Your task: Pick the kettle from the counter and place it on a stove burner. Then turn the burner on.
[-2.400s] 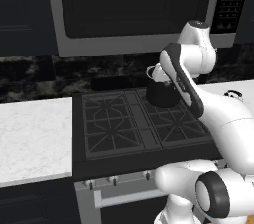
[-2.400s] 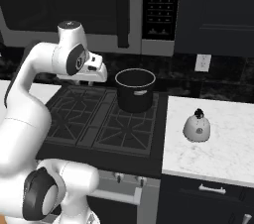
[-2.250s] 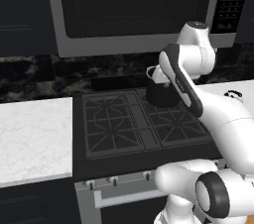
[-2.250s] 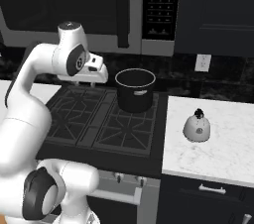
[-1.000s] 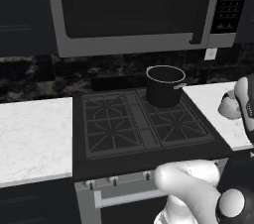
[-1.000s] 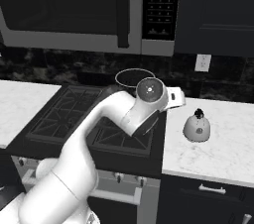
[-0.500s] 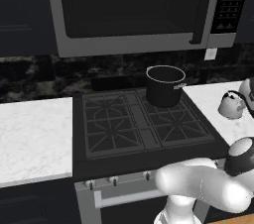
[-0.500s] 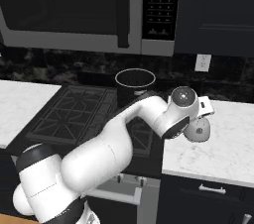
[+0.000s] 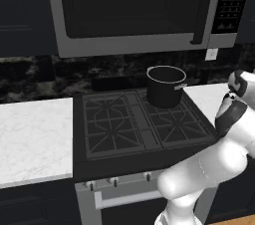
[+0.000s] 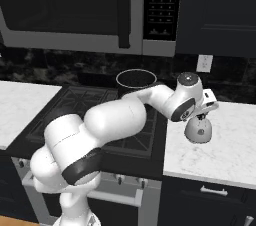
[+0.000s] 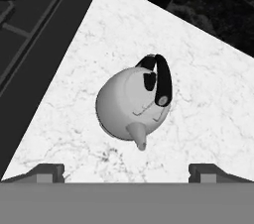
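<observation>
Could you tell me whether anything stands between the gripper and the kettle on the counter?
Nothing visible does. In the hand view the kettle sits alone on the counter with bare marble around it, and the open gripper looks straight at it. The pot stands off on the stove's far side.

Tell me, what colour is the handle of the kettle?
Black. The arched handle tops the silvery-white kettle; the hand view shows it best.
</observation>
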Tool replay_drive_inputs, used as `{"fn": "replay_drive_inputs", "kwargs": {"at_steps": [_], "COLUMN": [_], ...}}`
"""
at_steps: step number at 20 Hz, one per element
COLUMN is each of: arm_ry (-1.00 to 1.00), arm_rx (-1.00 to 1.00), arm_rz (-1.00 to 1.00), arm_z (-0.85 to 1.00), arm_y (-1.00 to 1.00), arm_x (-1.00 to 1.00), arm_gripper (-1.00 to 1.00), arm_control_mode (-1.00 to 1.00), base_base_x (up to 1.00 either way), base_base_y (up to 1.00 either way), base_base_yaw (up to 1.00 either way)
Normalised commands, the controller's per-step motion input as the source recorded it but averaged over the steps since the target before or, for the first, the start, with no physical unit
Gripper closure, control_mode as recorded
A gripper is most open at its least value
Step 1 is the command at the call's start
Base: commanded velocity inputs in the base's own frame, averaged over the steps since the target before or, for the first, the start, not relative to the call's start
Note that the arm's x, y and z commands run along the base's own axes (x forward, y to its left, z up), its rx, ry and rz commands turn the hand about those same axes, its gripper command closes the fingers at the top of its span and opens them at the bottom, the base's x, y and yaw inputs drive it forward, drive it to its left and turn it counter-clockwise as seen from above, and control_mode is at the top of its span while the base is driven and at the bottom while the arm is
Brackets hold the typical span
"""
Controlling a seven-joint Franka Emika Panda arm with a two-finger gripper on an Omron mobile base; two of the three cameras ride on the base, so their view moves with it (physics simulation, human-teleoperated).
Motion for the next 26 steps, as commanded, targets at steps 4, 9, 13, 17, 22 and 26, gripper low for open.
{"fn": "replay_drive_inputs", "kwargs": {"at_steps": [4,9,13,17,22,26], "arm_ry": [0.00,0.00,0.00,0.00,0.00,0.00], "arm_rx": [0.01,0.06,0.07,0.01,0.02,0.06], "arm_rz": [-0.07,-0.10,-0.07,-0.01,0.00,0.00], "arm_z": [-0.08,-0.22,-0.17,-0.21,-0.26,-0.06], "arm_y": [-0.05,-0.02,-0.02,-0.12,-0.35,-0.46], "arm_x": [0.16,0.30,0.36,0.34,0.31,0.26], "arm_gripper": [-1.00,-1.00,-1.00,-1.00,-1.00,-1.00], "arm_control_mode": [-1.00,-1.00,-1.00,-1.00,-1.00,-1.00], "base_base_x": [0.00,0.00,0.00,0.00,0.00,0.00], "base_base_y": [0.00,0.00,0.00,0.00,0.00,0.00], "base_base_yaw": [0.00,0.00,0.00,0.00,0.00,0.00]}}
